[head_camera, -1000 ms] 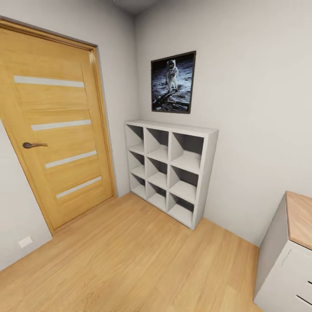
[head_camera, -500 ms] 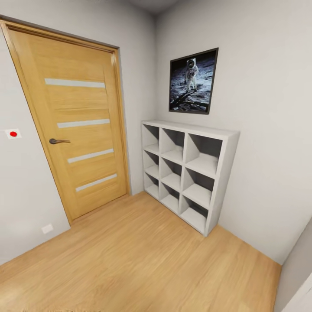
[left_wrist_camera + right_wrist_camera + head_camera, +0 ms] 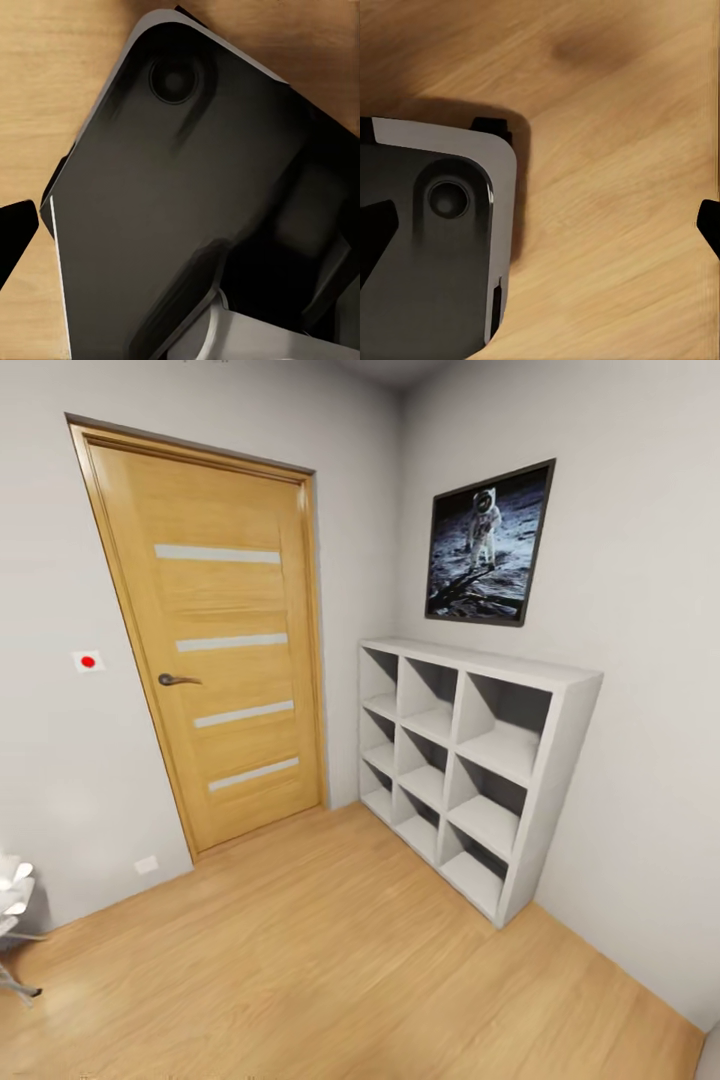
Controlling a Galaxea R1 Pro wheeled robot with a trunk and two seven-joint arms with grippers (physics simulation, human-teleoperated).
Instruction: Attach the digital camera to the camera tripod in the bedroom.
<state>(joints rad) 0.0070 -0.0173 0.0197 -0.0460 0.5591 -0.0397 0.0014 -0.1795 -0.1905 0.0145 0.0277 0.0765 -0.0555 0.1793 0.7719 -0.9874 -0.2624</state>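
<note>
Right end effector (image 3: 544, 236) is seen in the right wrist view with its two black fingertips (image 3: 376, 236) set well apart at opposite edges of the frame, between them light wood floor (image 3: 615, 150) and part of a dark, round-cornered body (image 3: 427, 285) with a pale rim and a circular recess, beside one fingertip. Left end effector (image 3: 180, 240) shows a single black fingertip (image 3: 16, 238) in the left wrist view, against a similar large dark panel (image 3: 172, 195) over the same floor; whether its fingers are apart or together cannot be told. The head view looks into a corner of the bedroom (image 3: 60, 540), with grey-white walls and wood flooring. At 10 o'clock stands a closed oak door (image 3: 220, 660) with four pale horizontal strips and a dark lever handle (image 3: 178, 680). At 9 o'clock, on the wall beside the door, is a small white plate with a red dot (image 3: 88, 661); lower, near 8 o'clock, a white wall socket (image 3: 146, 865) sits just above the floor. At 3 o'clock a grey cube shelf (image 3: 500, 663), three by three compartments, stands on the floor against the right-hand wall. Above it, at 1 o'clock, hangs a dark-framed astronaut picture (image 3: 490, 545). At the frame's edge near 8 o'clock part of a white spiky lamp (image 3: 12, 890) on thin legs is visible.
</note>
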